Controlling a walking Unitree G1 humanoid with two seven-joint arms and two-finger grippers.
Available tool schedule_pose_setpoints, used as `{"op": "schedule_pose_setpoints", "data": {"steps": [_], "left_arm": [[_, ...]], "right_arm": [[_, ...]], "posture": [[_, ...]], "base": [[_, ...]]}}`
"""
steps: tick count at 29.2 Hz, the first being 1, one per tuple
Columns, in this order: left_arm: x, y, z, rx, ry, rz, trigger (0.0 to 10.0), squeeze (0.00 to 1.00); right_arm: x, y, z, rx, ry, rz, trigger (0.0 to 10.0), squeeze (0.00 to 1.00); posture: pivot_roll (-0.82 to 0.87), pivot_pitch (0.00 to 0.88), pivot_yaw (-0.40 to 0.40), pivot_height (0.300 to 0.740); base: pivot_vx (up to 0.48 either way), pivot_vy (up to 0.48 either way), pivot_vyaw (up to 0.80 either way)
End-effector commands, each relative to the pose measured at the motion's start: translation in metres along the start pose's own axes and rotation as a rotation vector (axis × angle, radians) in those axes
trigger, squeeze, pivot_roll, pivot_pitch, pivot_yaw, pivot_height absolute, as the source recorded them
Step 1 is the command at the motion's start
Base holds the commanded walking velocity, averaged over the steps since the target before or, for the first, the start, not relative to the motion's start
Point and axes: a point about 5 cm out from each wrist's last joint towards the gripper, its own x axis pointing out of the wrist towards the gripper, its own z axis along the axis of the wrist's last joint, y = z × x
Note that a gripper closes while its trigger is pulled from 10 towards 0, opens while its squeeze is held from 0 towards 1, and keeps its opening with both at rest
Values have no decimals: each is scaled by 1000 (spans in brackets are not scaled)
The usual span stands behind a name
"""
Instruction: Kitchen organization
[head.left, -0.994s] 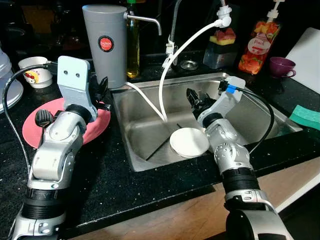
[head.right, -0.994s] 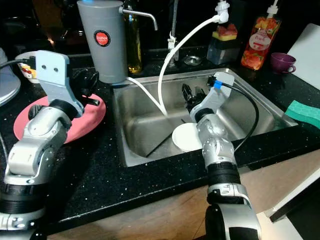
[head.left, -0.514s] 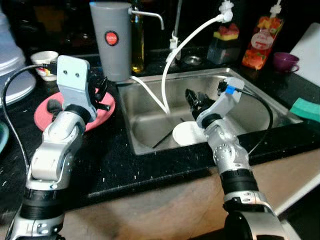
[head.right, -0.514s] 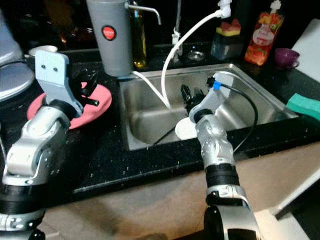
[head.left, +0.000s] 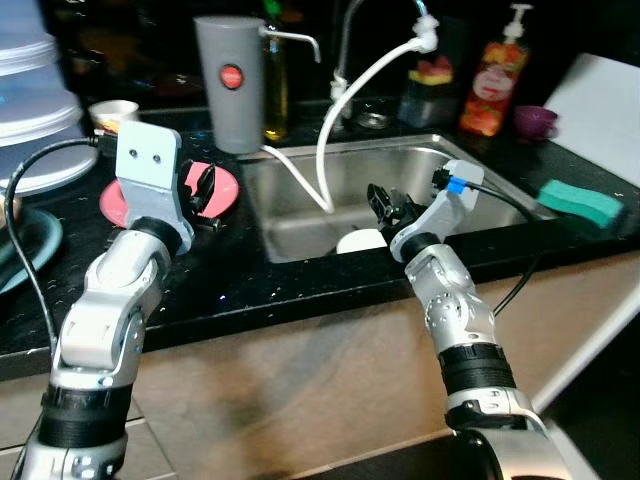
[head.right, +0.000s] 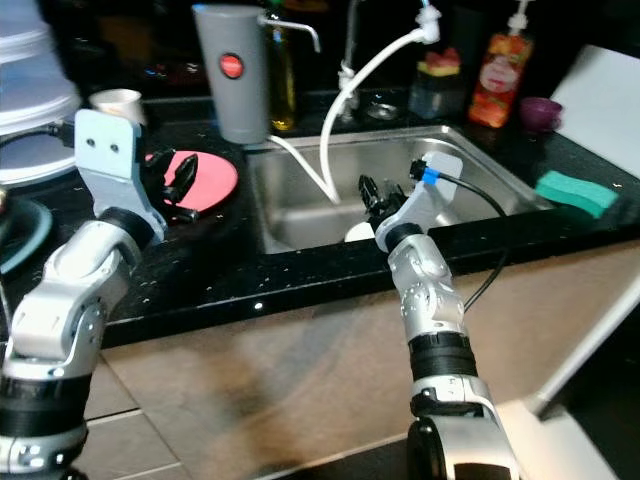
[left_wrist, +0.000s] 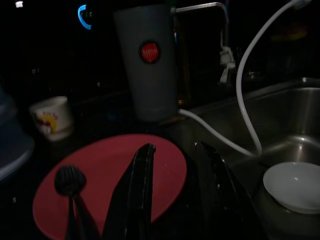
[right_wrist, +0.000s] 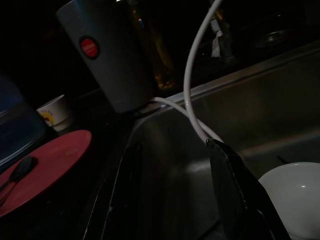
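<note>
A: Where's the left gripper (head.left: 205, 186)?
B: Above the black counter (head.left: 250, 290), over the red plate (head.left: 228, 186) by the sink's left rim. Fingers (left_wrist: 135, 185) spread apart, nothing btwn them.
A: Anything on the plate?
B: A dark spoon-like utensil (left_wrist: 67, 182), lying on the plate's side away from the sink.
A: And the right gripper (head.left: 385, 203)?
B: Held over the steel sink (head.left: 480, 165), near its front edge. Fingers (right_wrist: 235, 185) apart, empty. White bowl (head.left: 360, 240) sits on the sink floor just below it, not touching as far as I can see.
A: What else is around the sink?
B: White hose (head.left: 345, 110) curves from the tap down into the basin. Grey canister (head.left: 230, 80) w/ red round label at the counter's back edge, left of the sink; small white cup (head.left: 112, 112) further left. Orange soap bottle (head.left: 483, 80) and purple cup (head.left: 532, 120) behind the sink's right corner. Green sponge (head.left: 580, 202) on the counter to the right.
</note>
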Motion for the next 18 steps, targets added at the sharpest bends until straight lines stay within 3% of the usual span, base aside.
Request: {"op": "schedule_pose_setpoints", "data": {"steps": [1, 6, 14, 18], "left_arm": [[-2, 5, -8, -8, 57, 45, 10000, 0], [-6, 16, -17, -31, 108, 117, 10000, 0], [-10, 15, -14, 5, 92, 110, 10000, 0], [-9, 13, -12, 3, 92, 112, 10000, 0]], "right_arm": [[1, 1, 1, -7, 17, 2, 10000, 0], [1, 1, -1, -16, 25, 3, 10000, 0], [0, 3, -4, -32, 39, 18, 10000, 0], [-1, 4, -5, -42, 47, 23, 10000, 0]], "posture": [[4, 63, -6, 740], [6, 72, -10, 740], [8, 79, -12, 740], [9, 84, -11, 740]], "base": [[0, 0, 0], [0, 0, 0], [0, 0, 0], [0, 0, 800]]}}
